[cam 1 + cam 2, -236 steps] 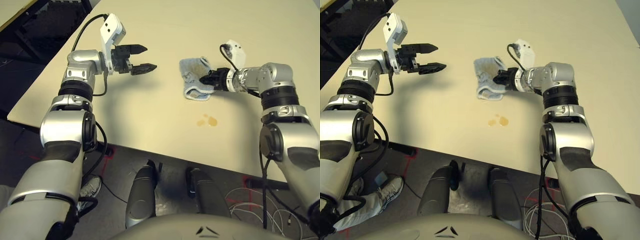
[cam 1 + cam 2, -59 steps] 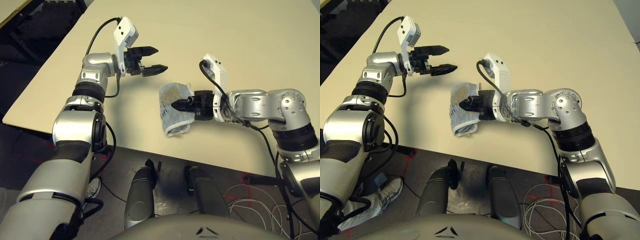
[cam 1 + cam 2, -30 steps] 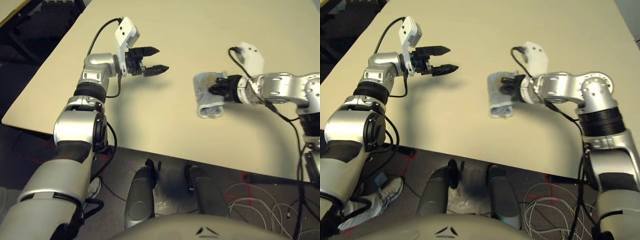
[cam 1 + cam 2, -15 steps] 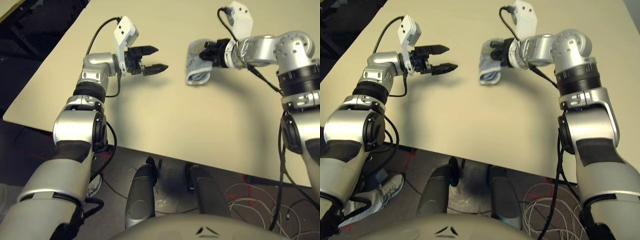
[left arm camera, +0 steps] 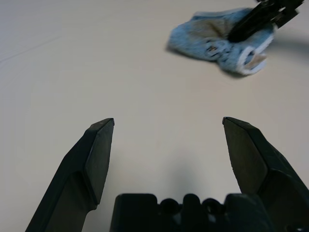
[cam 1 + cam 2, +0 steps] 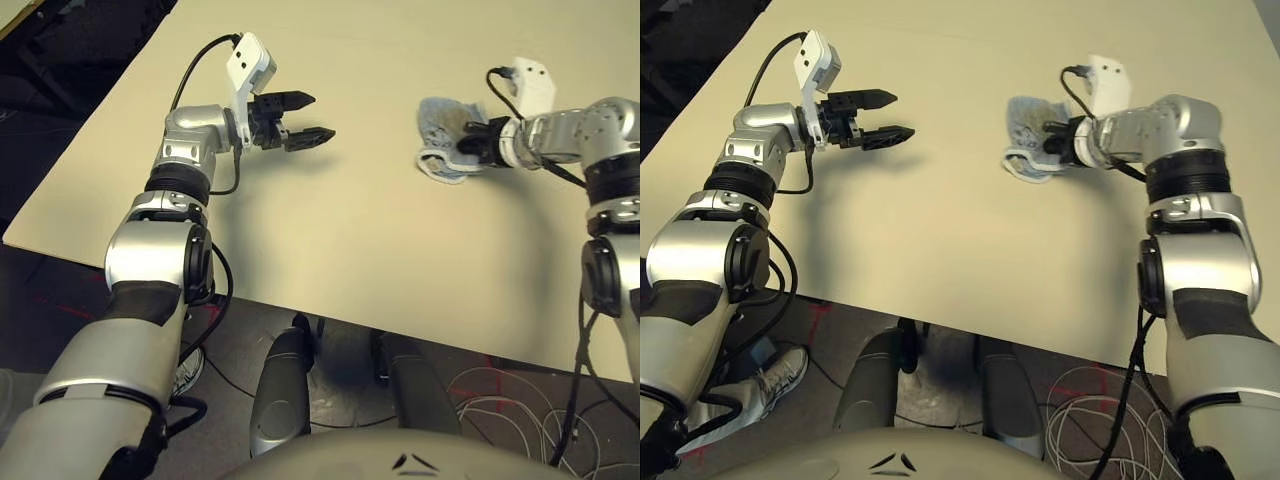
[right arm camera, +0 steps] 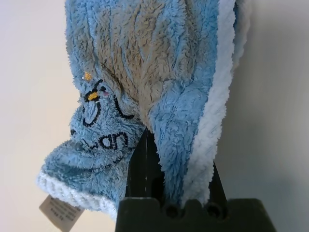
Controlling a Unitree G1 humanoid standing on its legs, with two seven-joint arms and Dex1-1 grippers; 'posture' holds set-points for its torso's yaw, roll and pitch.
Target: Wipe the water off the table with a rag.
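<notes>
The rag (image 6: 438, 140), light blue terry with white edging and brownish stains, lies bunched on the pale table (image 6: 350, 230) at the right, towards the far side. My right gripper (image 6: 470, 148) is shut on it, its black fingers pinching the folded cloth (image 7: 145, 72) from the right. Over the left part of the table, well apart from the rag, my left gripper (image 6: 302, 118) hovers open with nothing between its fingers (image 5: 99, 145). From there the rag (image 5: 217, 38) lies ahead with the right gripper's fingertip (image 5: 248, 23) on it. The water is out of view.
The table's front edge (image 6: 330, 305) runs across below my arms, its left edge slanting away past my left elbow. On the floor beyond it lie white cables (image 6: 520, 400) at the right and a shoe (image 6: 780, 375) at the left.
Over the last second my right arm has swept the rag from the near middle to the far side, then back rightward. The left arm has stayed still.
</notes>
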